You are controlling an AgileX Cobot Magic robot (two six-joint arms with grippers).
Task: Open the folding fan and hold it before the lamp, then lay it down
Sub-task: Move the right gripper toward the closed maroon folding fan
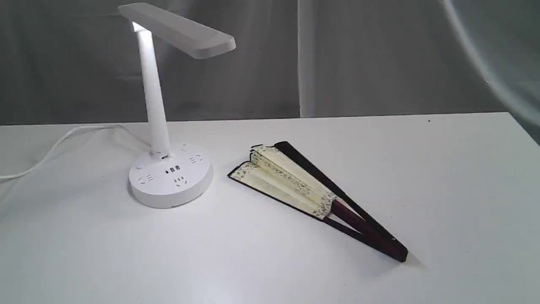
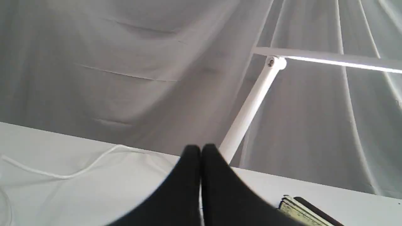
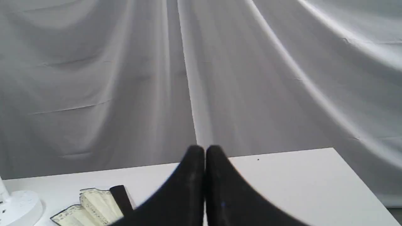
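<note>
The folding fan (image 1: 312,192) lies on the white table (image 1: 443,177), only slightly spread, cream pleats towards the lamp and dark maroon ribs meeting at the near right. Its paper end also shows in the left wrist view as the fan (image 2: 301,210) and in the right wrist view as the fan (image 3: 91,205). The lamp (image 1: 160,126) stands left of it, lit, with its bar head over the table; its stem shows as the lamp (image 2: 251,103). Neither arm shows in the exterior view. My left gripper (image 2: 201,150) and right gripper (image 3: 204,150) are both shut, empty, well back from the fan.
The lamp's white cord (image 1: 55,147) trails off to the left across the table. A grey draped cloth (image 1: 379,55) hangs behind the table's far edge. The table's right corner sits at the far right.
</note>
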